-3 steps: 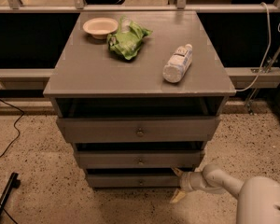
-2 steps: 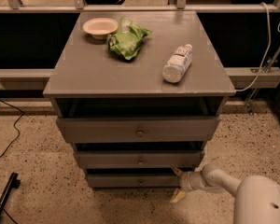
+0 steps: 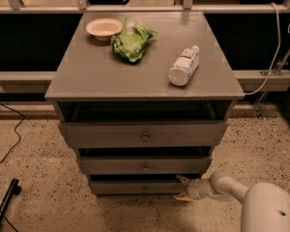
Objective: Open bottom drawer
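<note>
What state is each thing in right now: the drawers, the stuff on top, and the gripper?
top drawer: pulled part way out
middle drawer: out slightly
bottom drawer: barely out, if at all
bottle: lying on its side
bowl: upright
green bag: crumpled
gripper: low, at the bottom drawer's right end

Very little differs from a second ago, and only around the gripper (image 3: 180, 188), which sits low by the floor (image 3: 48, 178) at the right end of the bottom drawer (image 3: 130, 187). Its two fingers are spread apart, yet the lower fingertip (image 3: 180, 197) appears higher than before, so the gap to the upper one is much narrower. The shift shows that the fingers moved: they are closing.
</note>
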Robot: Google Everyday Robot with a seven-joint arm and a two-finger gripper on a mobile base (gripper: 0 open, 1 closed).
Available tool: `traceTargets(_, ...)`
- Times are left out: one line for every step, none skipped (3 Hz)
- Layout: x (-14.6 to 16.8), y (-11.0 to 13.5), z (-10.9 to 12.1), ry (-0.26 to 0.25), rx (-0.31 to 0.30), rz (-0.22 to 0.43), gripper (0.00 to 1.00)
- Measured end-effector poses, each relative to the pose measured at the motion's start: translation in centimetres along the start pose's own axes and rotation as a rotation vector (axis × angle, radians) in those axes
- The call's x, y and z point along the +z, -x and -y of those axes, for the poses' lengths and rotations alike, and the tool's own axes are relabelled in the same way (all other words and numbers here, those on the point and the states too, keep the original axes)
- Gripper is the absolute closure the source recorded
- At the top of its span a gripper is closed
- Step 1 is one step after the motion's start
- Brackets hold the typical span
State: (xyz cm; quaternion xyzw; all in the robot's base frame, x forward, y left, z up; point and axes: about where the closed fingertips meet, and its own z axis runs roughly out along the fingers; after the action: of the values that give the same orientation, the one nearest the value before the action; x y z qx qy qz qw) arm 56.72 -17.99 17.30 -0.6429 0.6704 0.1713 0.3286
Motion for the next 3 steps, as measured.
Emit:
traceTargets(-0.12,0.13,-0.17,0.003,0.001,0.011,0.61)
traceTargets(-0.56,0.53,-0.06,0.003,0.001,0.011,0.69)
traceTargets(-0.73,0.69,-0.01,0.003,0.001,0.011,0.53)
